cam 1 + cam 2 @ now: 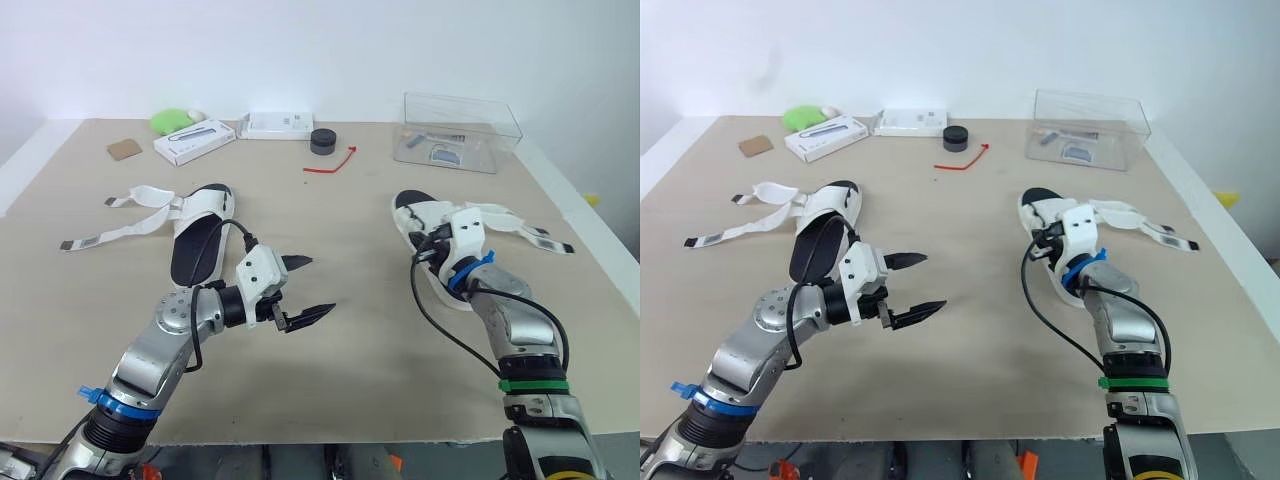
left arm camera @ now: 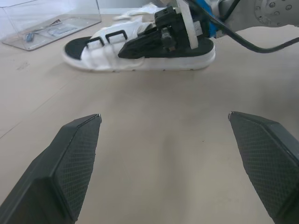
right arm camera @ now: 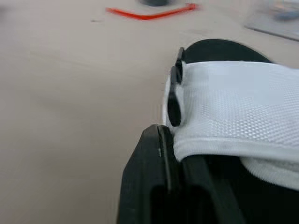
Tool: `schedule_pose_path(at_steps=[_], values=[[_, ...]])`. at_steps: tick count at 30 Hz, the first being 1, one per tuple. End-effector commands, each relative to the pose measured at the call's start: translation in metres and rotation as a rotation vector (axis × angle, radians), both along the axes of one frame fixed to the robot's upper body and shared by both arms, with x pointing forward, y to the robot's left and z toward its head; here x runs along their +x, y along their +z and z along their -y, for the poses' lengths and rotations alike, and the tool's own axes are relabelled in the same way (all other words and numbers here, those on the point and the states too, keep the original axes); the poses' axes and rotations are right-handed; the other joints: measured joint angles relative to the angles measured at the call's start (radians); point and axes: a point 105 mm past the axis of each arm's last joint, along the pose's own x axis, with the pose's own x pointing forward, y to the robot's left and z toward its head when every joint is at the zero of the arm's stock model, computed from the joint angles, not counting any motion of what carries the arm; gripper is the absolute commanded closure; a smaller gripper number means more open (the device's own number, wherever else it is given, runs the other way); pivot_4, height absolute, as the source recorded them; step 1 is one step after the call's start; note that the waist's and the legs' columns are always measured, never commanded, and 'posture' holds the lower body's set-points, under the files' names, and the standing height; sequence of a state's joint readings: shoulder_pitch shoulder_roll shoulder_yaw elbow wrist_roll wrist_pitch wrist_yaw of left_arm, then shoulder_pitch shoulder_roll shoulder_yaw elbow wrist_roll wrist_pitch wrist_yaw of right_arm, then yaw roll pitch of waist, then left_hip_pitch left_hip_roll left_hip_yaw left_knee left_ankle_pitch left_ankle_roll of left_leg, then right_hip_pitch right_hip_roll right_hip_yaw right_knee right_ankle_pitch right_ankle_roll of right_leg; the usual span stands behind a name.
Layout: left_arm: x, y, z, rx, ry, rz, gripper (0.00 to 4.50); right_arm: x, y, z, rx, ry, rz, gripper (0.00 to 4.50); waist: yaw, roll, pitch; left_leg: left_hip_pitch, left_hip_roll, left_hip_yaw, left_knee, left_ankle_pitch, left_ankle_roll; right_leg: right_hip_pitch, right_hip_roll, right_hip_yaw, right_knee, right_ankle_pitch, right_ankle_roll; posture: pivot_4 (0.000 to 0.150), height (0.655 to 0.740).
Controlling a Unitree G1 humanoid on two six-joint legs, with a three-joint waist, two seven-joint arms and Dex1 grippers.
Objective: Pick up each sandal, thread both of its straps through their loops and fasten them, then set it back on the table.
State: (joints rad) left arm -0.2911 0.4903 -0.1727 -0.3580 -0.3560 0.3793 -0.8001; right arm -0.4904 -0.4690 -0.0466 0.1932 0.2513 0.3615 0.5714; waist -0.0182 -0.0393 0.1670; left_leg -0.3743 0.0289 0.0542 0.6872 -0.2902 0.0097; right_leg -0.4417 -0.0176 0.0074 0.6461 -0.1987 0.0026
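Two white sandals with black soles lie on the tan table. The left sandal (image 1: 197, 232) has both straps (image 1: 120, 215) unfastened and spread out toward the left. My left gripper (image 1: 305, 290) hovers open and holds nothing, just right of that sandal, pointing at the right sandal (image 2: 140, 49). The right sandal (image 1: 437, 228) has its straps (image 1: 520, 225) loose, trailing to the right. My right gripper (image 1: 423, 243) rests on this sandal, shut on the edge of its white upper (image 3: 229, 112) beside the black loops (image 3: 174, 93).
Along the table's back edge stand a clear plastic box (image 1: 462, 130), two white boxes (image 1: 193, 140) (image 1: 277, 124), a black round object (image 1: 322, 141), a red tie (image 1: 330, 163), a green object (image 1: 172, 120) and a brown card (image 1: 124, 149). Bare table (image 1: 350, 340) lies between the arms.
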Motion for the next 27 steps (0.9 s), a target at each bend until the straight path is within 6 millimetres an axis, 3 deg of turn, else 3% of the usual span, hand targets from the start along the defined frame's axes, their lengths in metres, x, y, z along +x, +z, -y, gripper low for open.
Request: schedule_pose_path(at_steps=[1,4,6,9,12,16,20,27], values=[[-0.005,0.016,-0.018,-0.002,-0.007,0.036,0.00,-0.037,0.034,-0.051,-0.049,0.430,0.101,4.47,-0.004,0.000,0.000,0.000,0.000,0.000,0.000,0.000,0.000,0.000,0.000,0.000,0.000,0.000,0.000,0.150,0.7400],[-0.009,0.016,-0.029,0.031,-0.018,0.026,0.00,-0.077,0.028,-0.072,-0.144,0.740,0.060,4.47,-0.004,0.003,0.002,-0.001,0.001,-0.001,-0.001,-0.001,0.001,-0.001,0.001,-0.001,0.000,-0.001,0.000,0.150,0.7400],[-0.013,0.016,-0.034,0.054,-0.040,0.016,0.00,-0.106,0.015,-0.077,-0.241,0.945,0.004,4.47,-0.003,0.003,0.002,-0.001,0.000,-0.002,-0.001,-0.001,0.002,0.000,0.000,-0.003,0.000,-0.002,0.000,0.150,0.7400],[-0.018,0.015,-0.036,0.071,-0.069,0.000,0.00,-0.130,0.004,-0.077,-0.335,1.138,-0.037,4.47,0.001,0.003,0.003,-0.001,-0.001,-0.003,0.000,-0.001,0.002,0.001,-0.003,-0.005,-0.001,-0.003,0.001,0.150,0.7400],[-0.022,0.012,-0.036,0.083,-0.085,-0.010,0.00,-0.134,0.001,-0.077,-0.370,1.208,-0.036,4.47,0.000,0.003,0.004,-0.001,-0.003,-0.001,0.001,-0.001,0.001,0.001,-0.005,-0.006,-0.001,-0.002,0.003,0.150,0.7400],[-0.021,0.010,-0.035,0.086,-0.078,-0.004,0.00,-0.123,-0.002,-0.077,-0.380,1.188,-0.010,4.47,0.001,0.002,0.004,-0.001,-0.003,-0.001,0.002,-0.001,0.001,0.001,-0.004,-0.005,-0.001,-0.004,0.009,0.150,0.7400],[-0.020,0.008,-0.035,0.090,-0.068,-0.002,0.00,-0.116,-0.001,-0.077,-0.365,1.154,-0.009,4.47,0.001,0.002,0.004,0.000,-0.001,-0.002,0.002,0.000,0.000,0.001,-0.002,-0.004,0.000,-0.003,0.005,0.150,0.7400],[-0.020,0.004,-0.033,0.091,-0.069,-0.009,0.00,-0.122,-0.007,-0.077,-0.319,1.140,-0.059,4.47,0.001,0.002,0.004,0.000,-0.001,-0.003,0.002,0.000,0.000,0.001,-0.002,-0.004,0.000,-0.001,0.000,0.150,0.7400]])
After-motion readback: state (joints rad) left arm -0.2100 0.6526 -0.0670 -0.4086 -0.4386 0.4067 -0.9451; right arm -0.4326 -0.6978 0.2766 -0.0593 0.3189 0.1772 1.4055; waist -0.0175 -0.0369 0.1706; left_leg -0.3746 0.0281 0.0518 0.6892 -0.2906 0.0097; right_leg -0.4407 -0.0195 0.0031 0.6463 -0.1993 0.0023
